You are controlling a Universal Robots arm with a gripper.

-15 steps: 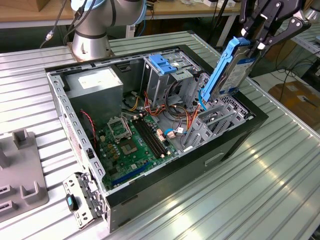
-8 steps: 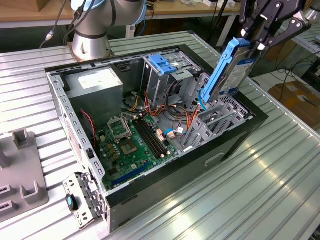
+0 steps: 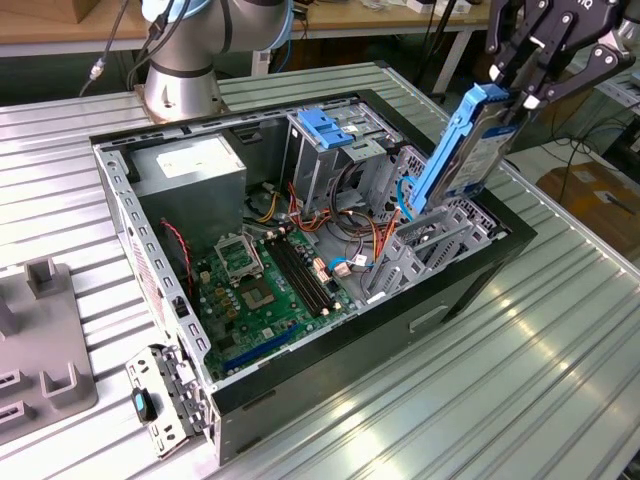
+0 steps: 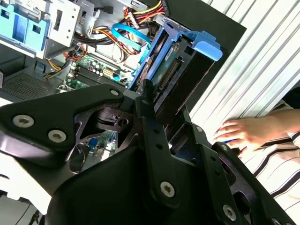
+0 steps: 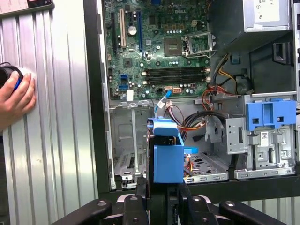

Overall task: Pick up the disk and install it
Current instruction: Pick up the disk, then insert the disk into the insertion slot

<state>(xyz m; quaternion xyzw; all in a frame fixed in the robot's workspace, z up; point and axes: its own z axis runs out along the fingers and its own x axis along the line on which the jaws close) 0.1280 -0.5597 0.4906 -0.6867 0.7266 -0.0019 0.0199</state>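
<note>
Disk (image 3: 462, 150) in the exterior view: blue carrier, gripped on edge and tilted by closed fingers (image 3: 570, 78) of gripper (image 3: 512, 92), lower end near the grey drive cage (image 3: 420, 255) of one open computer case (image 3: 340, 355). Inside: one motherboard (image 3: 265, 290), one grey power supply (image 3: 190, 170) with white label, one blue bracket (image 3: 325, 127), red and orange cables (image 3: 350, 235) beside the cage. Ribbed metal tabletop (image 3: 540, 380) beneath; grey fixture (image 3: 40, 340) at the exterior view's left.

Second wrist view: disk's connector edge past the black fingers; one hand (image 4: 243, 132) on the tabletop beside the case, striped sleeve (image 4: 281, 159) behind.

First wrist view: disk end-on over the cage; hand closed on a dark round object (image 5: 10, 75); label writing not legible.
</note>
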